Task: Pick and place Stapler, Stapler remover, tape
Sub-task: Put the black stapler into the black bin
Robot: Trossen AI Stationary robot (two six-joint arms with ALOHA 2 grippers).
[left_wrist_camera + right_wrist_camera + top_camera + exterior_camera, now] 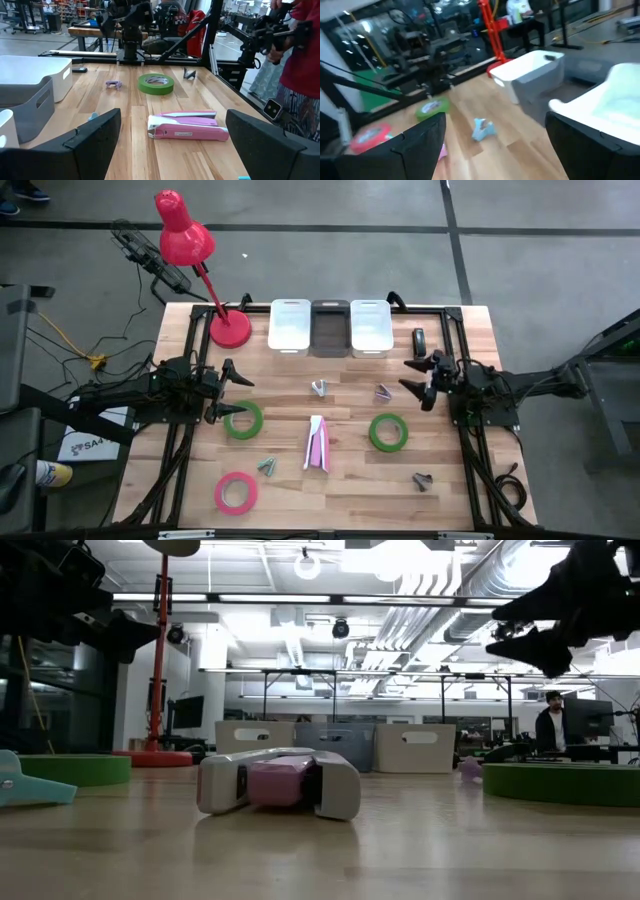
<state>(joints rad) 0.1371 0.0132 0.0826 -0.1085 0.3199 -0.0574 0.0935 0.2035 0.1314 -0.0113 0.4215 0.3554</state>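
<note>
The pink-and-white stapler (317, 443) lies flat mid-table, also seen in the left wrist view (187, 127) and the low view (280, 782). One green tape roll (243, 420) lies flat just near of my left gripper (232, 390), which hovers open. The other green roll (388, 432) lies right of the stapler, and the pink roll (235, 492) sits near the front left. Small staple removers lie scattered: bluish (320, 388), purple (383, 391), teal (266, 466), dark (422, 480). My right gripper (420, 380) hovers open by the purple remover.
Two white bins (290, 326) (370, 326) and a dark grey one (330, 327) line the far edge. A red desk lamp's base (230, 328) stands at the far left corner. A small black object (419, 340) lies right of the bins. A person (305, 65) stands beyond the table's right side.
</note>
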